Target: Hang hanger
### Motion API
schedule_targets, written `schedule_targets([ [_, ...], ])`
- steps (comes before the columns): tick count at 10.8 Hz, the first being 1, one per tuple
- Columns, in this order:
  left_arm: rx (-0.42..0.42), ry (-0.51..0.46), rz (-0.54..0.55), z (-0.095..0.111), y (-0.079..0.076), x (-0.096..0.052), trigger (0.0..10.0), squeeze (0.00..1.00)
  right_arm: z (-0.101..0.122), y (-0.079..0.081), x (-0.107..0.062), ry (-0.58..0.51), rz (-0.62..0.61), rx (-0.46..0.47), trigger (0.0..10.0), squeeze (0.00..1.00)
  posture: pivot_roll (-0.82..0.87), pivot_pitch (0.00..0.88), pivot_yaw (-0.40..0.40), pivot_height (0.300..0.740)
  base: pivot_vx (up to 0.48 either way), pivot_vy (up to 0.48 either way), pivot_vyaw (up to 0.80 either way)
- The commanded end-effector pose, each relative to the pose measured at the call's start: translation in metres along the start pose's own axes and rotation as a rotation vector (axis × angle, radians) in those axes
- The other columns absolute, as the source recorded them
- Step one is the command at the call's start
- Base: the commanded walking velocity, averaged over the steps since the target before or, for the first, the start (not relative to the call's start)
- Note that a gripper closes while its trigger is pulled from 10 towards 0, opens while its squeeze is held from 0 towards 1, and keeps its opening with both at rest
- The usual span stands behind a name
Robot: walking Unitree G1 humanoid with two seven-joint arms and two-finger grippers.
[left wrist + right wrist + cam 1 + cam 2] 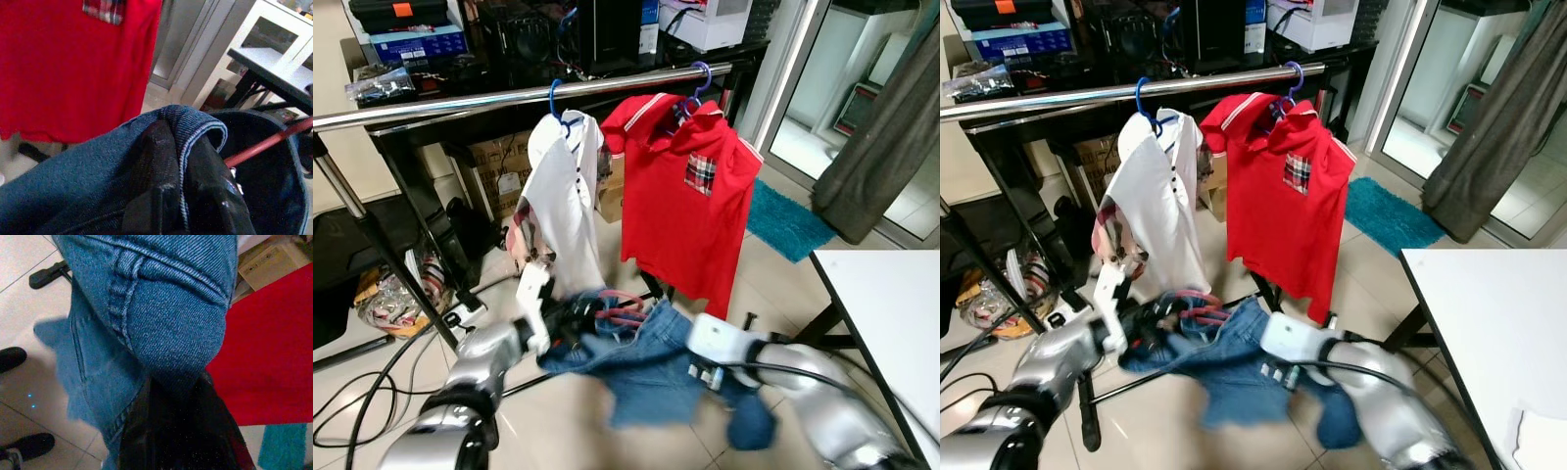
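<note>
A blue denim garment (646, 377) on a pink-red hanger (622, 305) is held low in front of the silver clothes rail (509, 98). My left gripper (576, 315) is shut on the denim's waistband, with the hanger's red bar (264, 144) beside its fingers (156, 161). My right gripper (171, 396) is shut on the denim's other side, and the cloth drapes over its fingertips. On the rail hang a white shirt (563, 206) on a blue hanger (555, 98) and a red polo shirt (685, 206) on another blue hanger (700, 78).
A white table (891, 304) stands at the right. A teal rug (788, 220) lies by the doorway, beside a grey curtain (886, 127). The rack's slanted leg (386, 264) and floor cables (372, 392) are at the left. A cluttered black desk (460, 59) stands behind the rail.
</note>
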State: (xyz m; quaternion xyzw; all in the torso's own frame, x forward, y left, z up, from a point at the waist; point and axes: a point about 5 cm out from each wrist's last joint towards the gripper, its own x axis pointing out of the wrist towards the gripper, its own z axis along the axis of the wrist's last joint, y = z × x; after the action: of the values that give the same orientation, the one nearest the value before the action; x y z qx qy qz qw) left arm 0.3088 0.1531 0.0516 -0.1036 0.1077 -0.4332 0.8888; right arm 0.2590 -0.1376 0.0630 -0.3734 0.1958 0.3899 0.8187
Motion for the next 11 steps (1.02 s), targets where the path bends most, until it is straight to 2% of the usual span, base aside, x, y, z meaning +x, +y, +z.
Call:
schedule_targets([
  [1, 0.070, -0.010, -0.052, 0.011, -0.007, 0.016, 0.0, 0.00, 0.002, 0.000, 0.005, 0.004, -0.028, 0.011, 10.0, 0.00, 0.03, 0.044, 0.005, 0.740, 0.000, 0.000, 0.00],
  [2, 0.107, -0.026, -0.071, 0.017, -0.013, 0.026, 0.0, 0.00, 0.000, 0.000, 0.009, -0.005, -0.050, 0.071, 10.0, 0.00, 0.03, 0.044, 0.005, 0.740, 0.000, 0.000, 0.00],
  [3, 0.138, -0.021, -0.090, 0.018, -0.016, 0.029, 0.0, 0.00, 0.000, 0.000, 0.010, -0.012, -0.069, 0.109, 10.0, 0.00, 0.04, 0.043, 0.006, 0.740, 0.000, 0.000, 0.00],
  [4, 0.186, -0.009, -0.091, 0.016, -0.021, 0.033, 0.0, 0.00, -0.001, 0.000, 0.012, -0.037, -0.114, 0.214, 10.0, 0.00, 0.04, 0.042, 0.007, 0.740, 0.000, 0.000, 0.00],
  [5, 0.210, 0.006, -0.084, 0.013, -0.023, 0.035, 0.0, 0.00, -0.001, 0.000, 0.012, -0.058, -0.140, 0.255, 10.0, 0.00, 0.04, 0.042, 0.008, 0.740, 0.000, 0.000, 0.00],
  [6, 0.240, 0.046, -0.103, 0.004, -0.029, 0.035, 4.0, 0.00, 0.011, -0.004, 0.009, -0.218, -0.207, 0.355, 10.0, 0.00, 0.04, 0.041, 0.011, 0.740, 0.000, 0.000, 0.00],
  [7, 0.292, 0.070, -0.096, -0.004, -0.034, 0.033, 10.0, 0.00, 0.014, -0.003, 0.001, -0.303, -0.237, 0.365, 10.0, 0.00, 0.04, 0.042, 0.014, 0.740, 0.000, 0.000, 0.00],
  [8, 0.319, 0.061, -0.071, -0.010, -0.038, 0.033, 10.0, 0.00, 0.012, 0.000, -0.004, -0.337, -0.252, 0.398, 10.0, 0.00, 0.04, 0.042, 0.014, 0.740, 0.000, 0.000, 0.00],
  [11, 0.306, -0.034, 0.049, -0.012, -0.045, 0.037, 10.0, 0.00, 0.010, 0.008, -0.006, -0.397, -0.279, 0.468, 10.0, 0.00, 0.04, 0.040, 0.017, 0.740, 0.000, 0.000, 0.00],
])
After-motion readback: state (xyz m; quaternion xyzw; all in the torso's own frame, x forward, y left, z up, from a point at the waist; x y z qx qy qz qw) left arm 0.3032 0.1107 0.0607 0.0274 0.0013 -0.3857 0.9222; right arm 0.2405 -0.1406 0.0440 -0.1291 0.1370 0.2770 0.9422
